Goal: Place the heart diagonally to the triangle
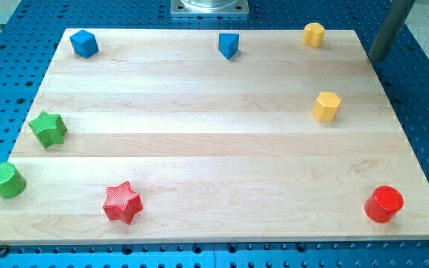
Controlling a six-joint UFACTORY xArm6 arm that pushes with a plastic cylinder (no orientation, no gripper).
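You have one heart candidate here: the small yellow plastic block [313,34] at the far edge of the pale wooden board [199,149], near its far-right corner. Its lobes are hard to make out at this size, so treat "heart" as my best reading. The blue plastic triangle block [229,45] sits on the same far edge, about midway along it and well apart from the heart.

My tip [376,58] is off the board, just past its right edge near the far-right corner, touching no block. It is a bare rod, so it has no jaws to open or close, and nothing is held.

Expect the heart to be light, rigid and quick to slide on the smooth wood. You cannot grip it, only push it. Press on the middle of a flat side, because an off-centre push will likely spin it or let it slip off the rod. It sits close to the far edge, so you have little room behind it.

The yellow hexagonal block [326,106] lies nearer you on the right side. The remaining blocks are well clear:

- Blue cube [84,43]
- Green star [48,128]
- Green cylinder [5,179]
- Red star [121,202]
- Red cylinder [383,204]
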